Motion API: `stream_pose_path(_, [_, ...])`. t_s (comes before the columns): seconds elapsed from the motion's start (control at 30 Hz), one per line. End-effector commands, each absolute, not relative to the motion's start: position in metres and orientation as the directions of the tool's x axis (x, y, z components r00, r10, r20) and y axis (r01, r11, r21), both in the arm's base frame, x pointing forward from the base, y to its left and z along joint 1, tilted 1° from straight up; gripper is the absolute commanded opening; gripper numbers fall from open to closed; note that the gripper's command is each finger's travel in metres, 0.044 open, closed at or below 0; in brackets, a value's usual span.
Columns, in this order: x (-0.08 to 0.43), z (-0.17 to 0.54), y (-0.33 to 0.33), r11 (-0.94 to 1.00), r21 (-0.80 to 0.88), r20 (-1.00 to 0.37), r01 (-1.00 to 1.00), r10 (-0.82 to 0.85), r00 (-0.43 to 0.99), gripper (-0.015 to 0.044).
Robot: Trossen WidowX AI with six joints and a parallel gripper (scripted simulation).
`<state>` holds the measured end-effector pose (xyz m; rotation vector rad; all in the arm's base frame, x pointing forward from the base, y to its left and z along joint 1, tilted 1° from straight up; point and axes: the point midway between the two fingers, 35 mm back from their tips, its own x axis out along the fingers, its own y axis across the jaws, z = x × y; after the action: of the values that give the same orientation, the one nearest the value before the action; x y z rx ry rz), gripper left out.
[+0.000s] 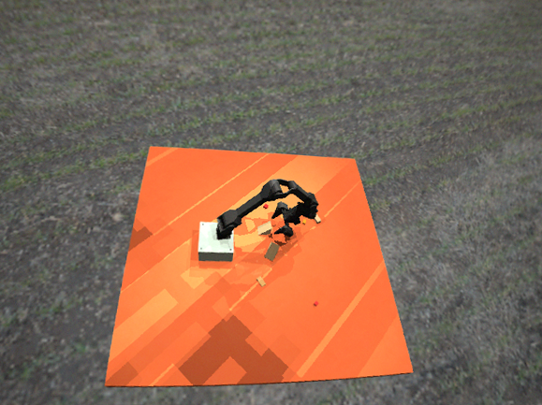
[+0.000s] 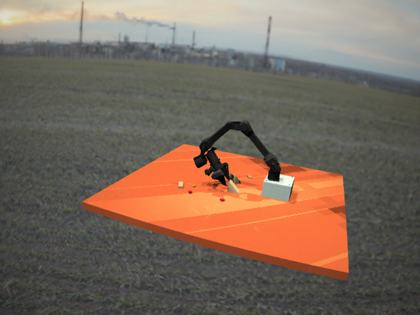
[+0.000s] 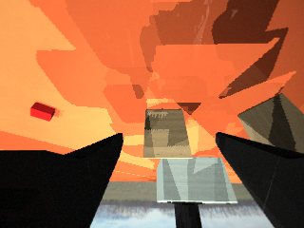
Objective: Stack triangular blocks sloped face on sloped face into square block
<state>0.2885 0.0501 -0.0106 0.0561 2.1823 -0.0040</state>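
Note:
One tan triangular block (image 1: 264, 227) (image 2: 232, 187) (image 3: 166, 138) stands on the orange table, in front of the white base. The other triangular block (image 1: 272, 251) (image 2: 234, 178) (image 3: 266, 121) stands apart from it, partly behind a finger in the wrist view. My gripper (image 1: 274, 225) (image 2: 226, 182) (image 3: 168, 137) is open and empty, tilted toward the base. In the wrist view the first block appears between the two fingertips, and the other lies beyond the right finger. Whether a fingertip touches a block cannot be told.
The white base (image 1: 215, 239) (image 2: 277, 190) (image 3: 192, 180) stands behind the first block. Small tan pieces (image 1: 260, 280) (image 2: 180, 184), a yellow piece (image 1: 303, 221) (image 2: 193, 186) and red pieces (image 1: 265, 206) (image 2: 222, 199) (image 3: 43, 111) lie around on the table (image 1: 348, 332) (image 2: 271, 237).

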Motion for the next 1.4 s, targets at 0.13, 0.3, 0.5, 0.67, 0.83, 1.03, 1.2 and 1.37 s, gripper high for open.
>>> stream_pose_path(0.13, [0.279, -0.021, 0.051, 0.999, 0.019, -0.81, 0.049, 0.044, -0.585, 0.044])
stream_pose_path(0.3, [0.274, -0.027, 0.052, 0.999, 0.018, -0.806, 0.049, 0.043, -0.59, 0.044])
stream_pose_path(0.5, [0.267, -0.035, 0.052, 0.999, 0.017, -0.802, 0.049, 0.043, -0.596, 0.044])
stream_pose_path(0.67, [0.261, -0.041, 0.052, 0.999, 0.016, -0.798, 0.049, 0.043, -0.601, 0.044])
stream_pose_path(0.83, [0.255, -0.046, 0.052, 0.999, 0.015, -0.795, 0.049, 0.042, -0.605, 0.044])
stream_pose_path(1.03, [0.253, -0.048, 0.052, 0.999, 0.015, -0.794, 0.049, 0.042, -0.607, 0.0361])
stream_pose_path(1.2, [0.253, -0.048, 0.052, 0.999, 0.015, -0.794, 0.049, 0.042, -0.607, 0.023])
stream_pose_path(1.37, [0.253, -0.048, 0.052, 0.999, 0.015, -0.794, 0.049, 0.042, -0.607, 0.0197])
